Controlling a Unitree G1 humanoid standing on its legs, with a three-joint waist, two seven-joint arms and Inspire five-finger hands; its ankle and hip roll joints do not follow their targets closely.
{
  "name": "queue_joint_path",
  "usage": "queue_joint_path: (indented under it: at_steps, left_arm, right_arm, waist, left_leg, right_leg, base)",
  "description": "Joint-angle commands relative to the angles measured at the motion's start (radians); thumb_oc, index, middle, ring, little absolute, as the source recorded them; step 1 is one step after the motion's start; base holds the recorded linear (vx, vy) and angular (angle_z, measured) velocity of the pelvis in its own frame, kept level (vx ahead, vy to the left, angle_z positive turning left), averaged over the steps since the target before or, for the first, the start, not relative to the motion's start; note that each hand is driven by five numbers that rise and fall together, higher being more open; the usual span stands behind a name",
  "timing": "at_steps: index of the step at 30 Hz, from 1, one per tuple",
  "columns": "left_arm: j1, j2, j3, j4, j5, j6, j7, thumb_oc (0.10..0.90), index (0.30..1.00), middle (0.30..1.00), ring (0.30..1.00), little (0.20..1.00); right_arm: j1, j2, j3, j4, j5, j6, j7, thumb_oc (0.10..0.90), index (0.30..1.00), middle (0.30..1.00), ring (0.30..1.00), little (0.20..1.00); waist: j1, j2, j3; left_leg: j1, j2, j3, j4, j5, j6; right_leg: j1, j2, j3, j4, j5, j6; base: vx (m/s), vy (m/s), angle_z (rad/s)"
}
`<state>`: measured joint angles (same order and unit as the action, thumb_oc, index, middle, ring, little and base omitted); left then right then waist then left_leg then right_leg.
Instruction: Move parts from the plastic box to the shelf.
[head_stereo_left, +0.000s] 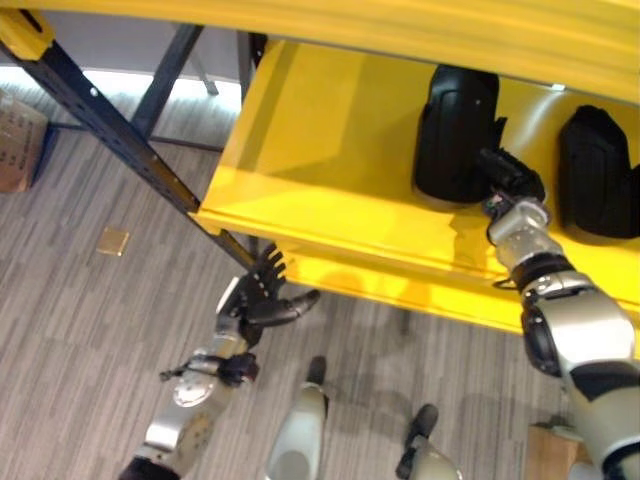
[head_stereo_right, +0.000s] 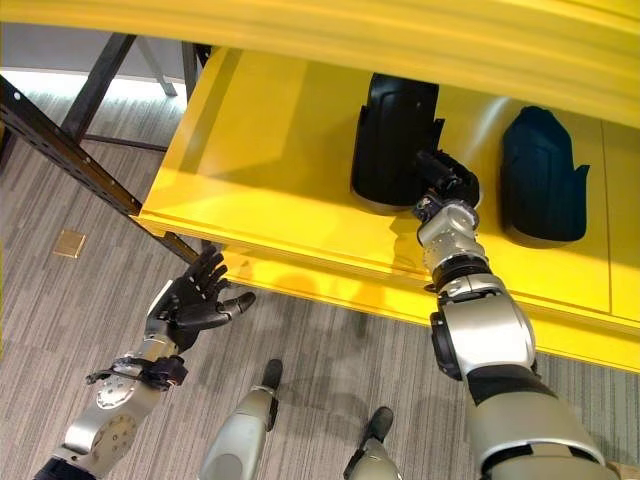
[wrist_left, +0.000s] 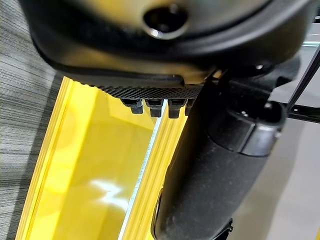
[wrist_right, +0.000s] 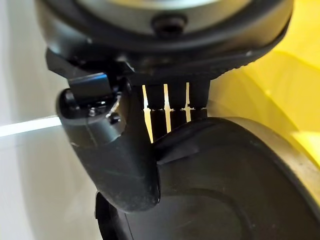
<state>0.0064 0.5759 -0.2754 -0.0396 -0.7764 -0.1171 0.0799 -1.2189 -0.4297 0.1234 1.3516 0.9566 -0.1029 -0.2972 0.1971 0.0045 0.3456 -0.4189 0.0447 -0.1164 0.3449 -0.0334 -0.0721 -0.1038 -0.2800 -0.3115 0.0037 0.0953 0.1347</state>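
Two black moulded parts stand on the yellow shelf (head_stereo_left: 320, 150). My right hand (head_stereo_left: 512, 178) reaches over the shelf's front edge to the left-hand part (head_stereo_left: 455, 130) and grips its right side. In the right wrist view the thumb (wrist_right: 120, 150) lies against the part (wrist_right: 225, 185) while the fingers pass behind it. The second part (head_stereo_left: 598, 170) stands apart, further right. Below the shelf's front lip, over the floor, my left hand (head_stereo_left: 255, 295) hangs open with spread fingers, holding nothing. The left wrist view shows its thumb (wrist_left: 215, 165) beside the shelf's yellow edge (wrist_left: 100, 175).
A yellow beam (head_stereo_left: 400, 25) runs across above the shelf. A dark slanted shelf post (head_stereo_left: 110, 125) stands to the left. On the grey floor lie a cardboard box (head_stereo_left: 20, 140) at the far left and a small tan tile (head_stereo_left: 113, 240). The shelf's left half is bare.
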Motion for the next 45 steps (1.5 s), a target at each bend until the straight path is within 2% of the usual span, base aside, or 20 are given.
queue_joint_path:
  at_steps: [1, 23, 24, 25, 39, 45]
  left_arm:
    - [-0.068, 0.022, -0.009, -0.090, 0.003, -0.111, 0.001, 0.900, 1.000, 1.000, 1.000, 1.000]
    - [-0.085, 0.017, -0.033, -0.074, 0.003, -0.115, 0.015, 0.900, 1.000, 1.000, 1.000, 1.000]
    - [-0.087, 0.014, -0.038, -0.071, 0.003, -0.113, 0.017, 0.900, 1.000, 1.000, 1.000, 1.000]
    - [-0.089, 0.014, -0.041, -0.071, 0.005, -0.113, 0.019, 0.900, 1.000, 1.000, 1.000, 1.000]
    - [-0.096, 0.019, -0.043, -0.066, 0.002, -0.116, 0.034, 0.900, 1.000, 1.000, 1.000, 1.000]
    - [-0.082, 0.016, -0.026, -0.065, -0.001, -0.117, 0.048, 0.900, 1.000, 1.000, 1.000, 1.000]
  right_arm:
    - [-0.051, -0.005, -0.005, -0.026, 0.048, -0.046, -0.006, 0.400, 0.300, 0.300, 0.300, 0.300]
    - [-0.032, 0.023, -0.023, -0.002, 0.044, -0.041, -0.036, 0.400, 0.300, 0.300, 0.300, 0.300]
    - [-0.028, 0.027, -0.039, 0.001, 0.066, -0.048, -0.045, 0.553, 0.514, 0.514, 0.514, 0.514]
    - [-0.023, 0.035, -0.060, -0.002, 0.091, -0.059, -0.052, 0.900, 1.000, 1.000, 1.000, 1.000]
    - [0.016, 0.092, -0.093, -0.083, 0.113, -0.110, -0.097, 0.900, 1.000, 1.000, 1.000, 1.000]
    - [0.048, 0.128, -0.053, -0.234, 0.059, -0.146, -0.124, 0.900, 1.000, 1.000, 1.000, 1.000]
  waist:
    - [0.027, 0.022, -0.027]
    - [0.024, 0.025, -0.014]
    - [0.022, 0.026, -0.014]
    - [0.021, 0.026, -0.015]
    - [0.011, 0.031, -0.018]
    - [-0.011, 0.020, -0.014]
  left_leg:
    - [0.036, -0.008, 0.043, -0.072, 0.013, 0.051]
    - [0.041, -0.006, 0.048, -0.070, 0.010, 0.054]
    - [0.042, -0.004, 0.047, -0.072, 0.010, 0.053]
    - [0.041, -0.004, 0.048, -0.071, 0.010, 0.053]
    - [0.038, -0.007, 0.046, -0.071, 0.011, 0.055]
    - [0.040, -0.001, 0.055, -0.083, 0.023, 0.056]
  right_leg:
    - [-0.007, -0.011, 0.010, 0.213, -0.149, -0.012]
    - [-0.015, -0.011, 0.019, 0.222, -0.148, -0.013]
    - [-0.015, -0.011, 0.019, 0.224, -0.149, -0.013]
    - [-0.016, -0.010, 0.020, 0.223, -0.148, -0.014]
    - [-0.024, -0.013, 0.027, 0.228, -0.143, -0.013]
    - [-0.035, -0.010, 0.038, 0.226, -0.132, -0.016]
  base:
    - [0.00, 0.000, 0.00]
    - [0.00, 0.000, 0.00]
    - [0.00, 0.000, 0.00]
    - [0.00, 0.000, 0.00]
    - [0.00, 0.000, 0.00]
    - [-0.01, 0.002, 0.00]
